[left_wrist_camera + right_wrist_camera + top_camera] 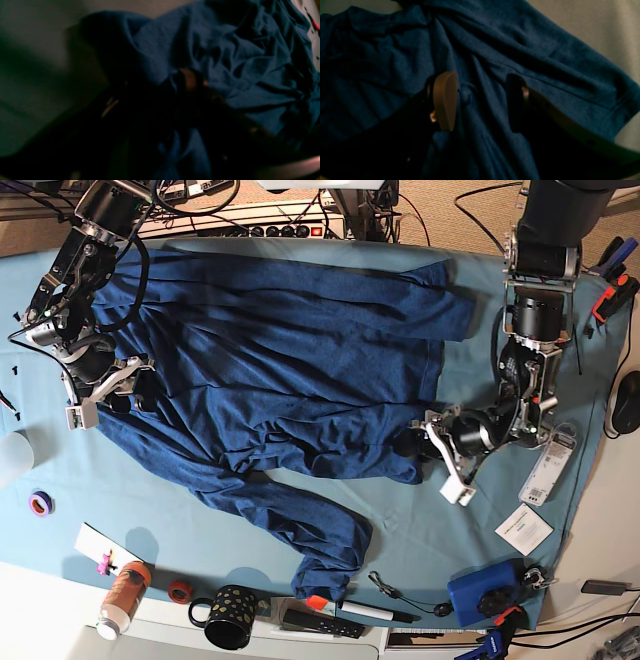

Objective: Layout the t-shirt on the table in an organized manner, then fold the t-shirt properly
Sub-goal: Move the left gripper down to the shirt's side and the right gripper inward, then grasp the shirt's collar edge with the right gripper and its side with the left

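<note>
On the table (500,520), the t-shirt (290,350) lies spread but creased.
My right gripper (480,105) stands partly open astride a fold, holding nothing; I cannot tell whether my left gripper (440,442) has pinched the hem. I'd grip both edges firmly, then pull outward evenly.

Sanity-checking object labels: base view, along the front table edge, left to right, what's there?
Purple tape ring → orange bottle → red tape ring → black mug → blue box.
</note>
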Motion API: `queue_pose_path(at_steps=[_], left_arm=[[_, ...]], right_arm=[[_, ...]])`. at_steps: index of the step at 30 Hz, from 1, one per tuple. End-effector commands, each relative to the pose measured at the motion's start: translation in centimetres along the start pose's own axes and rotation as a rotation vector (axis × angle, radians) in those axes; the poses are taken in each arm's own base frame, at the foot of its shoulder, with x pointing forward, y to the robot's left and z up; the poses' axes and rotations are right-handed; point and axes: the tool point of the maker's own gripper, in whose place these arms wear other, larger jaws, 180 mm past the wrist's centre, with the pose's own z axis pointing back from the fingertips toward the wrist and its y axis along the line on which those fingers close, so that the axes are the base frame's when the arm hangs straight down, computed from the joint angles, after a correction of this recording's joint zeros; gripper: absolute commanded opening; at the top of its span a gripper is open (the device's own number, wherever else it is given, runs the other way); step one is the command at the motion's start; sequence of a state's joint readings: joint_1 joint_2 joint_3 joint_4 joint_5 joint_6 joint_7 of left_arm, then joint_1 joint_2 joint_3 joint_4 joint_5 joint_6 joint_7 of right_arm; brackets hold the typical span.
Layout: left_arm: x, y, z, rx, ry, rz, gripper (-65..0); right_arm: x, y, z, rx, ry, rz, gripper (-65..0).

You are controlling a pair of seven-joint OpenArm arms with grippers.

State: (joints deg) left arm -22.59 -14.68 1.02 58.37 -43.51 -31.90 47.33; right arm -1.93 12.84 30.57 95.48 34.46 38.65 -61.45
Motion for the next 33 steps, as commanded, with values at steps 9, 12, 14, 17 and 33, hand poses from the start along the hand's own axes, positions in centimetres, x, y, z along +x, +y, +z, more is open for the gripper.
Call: queue_pose_path(at_steps=[9,12,14,17,33], left_arm=[[4.0,-0.8,0.3,-0.018,-0.056,-0.066,-59.0],[5.5,-1.0,0.6,-0.017,-0.076,-0.085,-59.0],[6.3,-1.1,0.7,-0.016,-0.087,-0.096,-61.0],[6.9,-1.1,0.8,-0.017,-0.095,-0.103,-65.0],[7.2,1.5,1.0,0.132,-0.104,-0.14,-65.0]], right_arm=[[0.4,1.6,-0.4,0.043,-0.029,-0.029,-34.5],[-0.6,3.8,-1.0,0.104,-0.037,-0.072,-34.5],[-1.4,4.7,-1.3,0.12,-0.031,-0.098,-34.4],[-2.5,5.5,-1.4,0.133,-0.014,-0.123,-34.5],[-7.9,5.8,-0.1,0.126,0.112,-0.153,-34.5]])
